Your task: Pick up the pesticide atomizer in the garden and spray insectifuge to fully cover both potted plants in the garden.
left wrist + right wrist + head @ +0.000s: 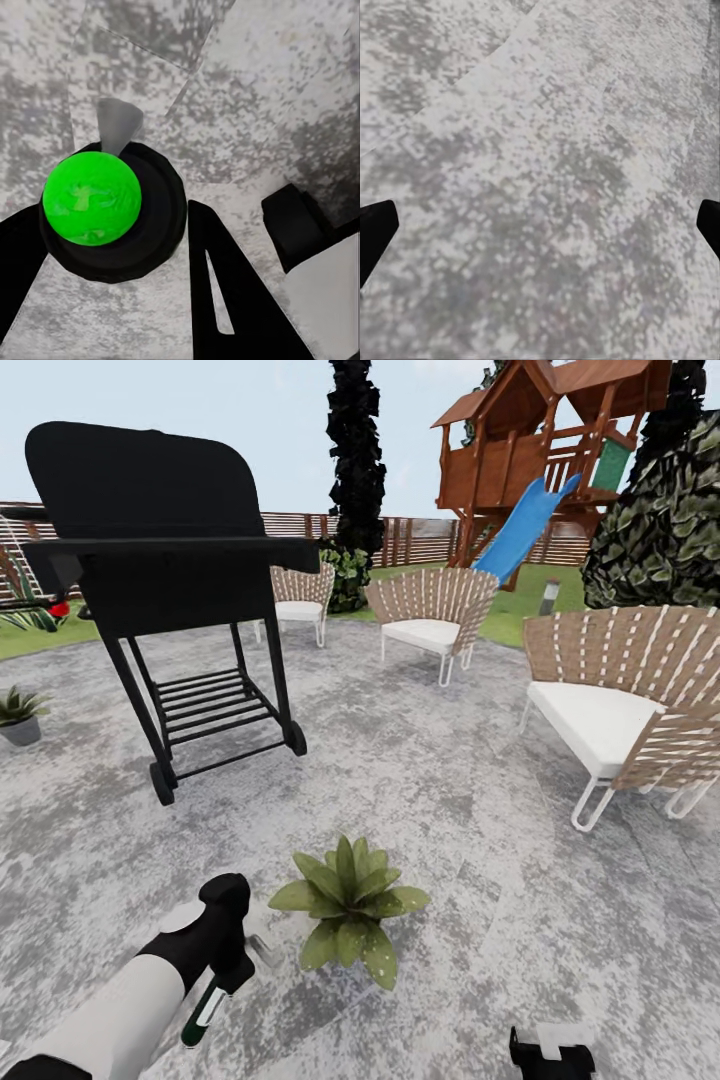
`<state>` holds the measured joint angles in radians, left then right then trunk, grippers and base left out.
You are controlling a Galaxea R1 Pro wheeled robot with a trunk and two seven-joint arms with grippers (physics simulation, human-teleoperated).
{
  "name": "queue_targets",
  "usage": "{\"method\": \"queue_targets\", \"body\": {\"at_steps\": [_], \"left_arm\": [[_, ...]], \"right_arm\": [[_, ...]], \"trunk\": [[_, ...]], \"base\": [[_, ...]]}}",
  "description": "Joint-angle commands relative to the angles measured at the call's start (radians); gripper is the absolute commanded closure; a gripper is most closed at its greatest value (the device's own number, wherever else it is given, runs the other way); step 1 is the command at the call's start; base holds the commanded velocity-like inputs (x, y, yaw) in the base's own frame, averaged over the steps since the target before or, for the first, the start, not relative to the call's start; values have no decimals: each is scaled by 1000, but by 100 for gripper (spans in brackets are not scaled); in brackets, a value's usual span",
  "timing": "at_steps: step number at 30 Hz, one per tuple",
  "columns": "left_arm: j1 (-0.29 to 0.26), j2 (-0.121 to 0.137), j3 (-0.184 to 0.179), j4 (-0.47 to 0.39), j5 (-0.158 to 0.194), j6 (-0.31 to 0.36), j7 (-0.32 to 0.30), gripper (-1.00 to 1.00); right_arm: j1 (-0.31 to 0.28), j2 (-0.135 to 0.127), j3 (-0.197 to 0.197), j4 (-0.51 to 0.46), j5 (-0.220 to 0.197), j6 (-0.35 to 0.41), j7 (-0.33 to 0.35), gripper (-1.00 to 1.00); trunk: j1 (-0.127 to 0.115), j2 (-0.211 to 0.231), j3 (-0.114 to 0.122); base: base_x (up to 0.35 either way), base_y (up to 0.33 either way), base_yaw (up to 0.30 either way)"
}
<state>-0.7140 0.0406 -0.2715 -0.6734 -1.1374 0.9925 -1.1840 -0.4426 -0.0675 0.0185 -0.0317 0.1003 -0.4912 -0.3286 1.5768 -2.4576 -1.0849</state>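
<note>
My left gripper (228, 963) is shut on the pesticide atomizer (203, 1008), a small dark bottle with a white band that hangs below the fingers. In the left wrist view the atomizer (101, 206) shows end-on as a black round body with a bright green top, black fingers (225, 300) on either side and a grey cone at its far edge. One potted plant (348, 905), a low green rosette, stands on the paving just right of that gripper. The other potted plant (18, 712) sits in a grey pot at the far left. My right gripper (540, 229) is open over bare paving.
A black wheeled grill (160, 570) stands on the paved patch (430, 780) behind the near plant. Three wicker chairs (615, 710) ring the right and back. Beyond are a wooden playhouse with a blue slide (520, 525), a slat fence (420, 540) and dark trees.
</note>
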Motion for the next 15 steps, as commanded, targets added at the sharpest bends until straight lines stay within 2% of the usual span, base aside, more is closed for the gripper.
{"method": "queue_targets", "body": {"at_steps": [1,5,10,15], "left_arm": [[0,0,-4,-2,-5,6,-10,100],[1,2,-2,0,23,4,-11,100],[1,2,3,-1,28,4,-11,100],[1,2,2,-10,28,5,-10,100]], "right_arm": [[-1,0,1,1,10,0,-10,-100],[-1,0,0,0,10,0,-9,-100],[-1,0,0,0,9,0,-9,-100],[-1,0,-1,0,9,0,-10,-100]], "trunk": [[0,0,-1],[0,0,-2],[0,0,-5],[19,-35,-26]], "base": [[134,95,-15],[30,21,-54],[2,2,-94],[0,0,-4]]}}
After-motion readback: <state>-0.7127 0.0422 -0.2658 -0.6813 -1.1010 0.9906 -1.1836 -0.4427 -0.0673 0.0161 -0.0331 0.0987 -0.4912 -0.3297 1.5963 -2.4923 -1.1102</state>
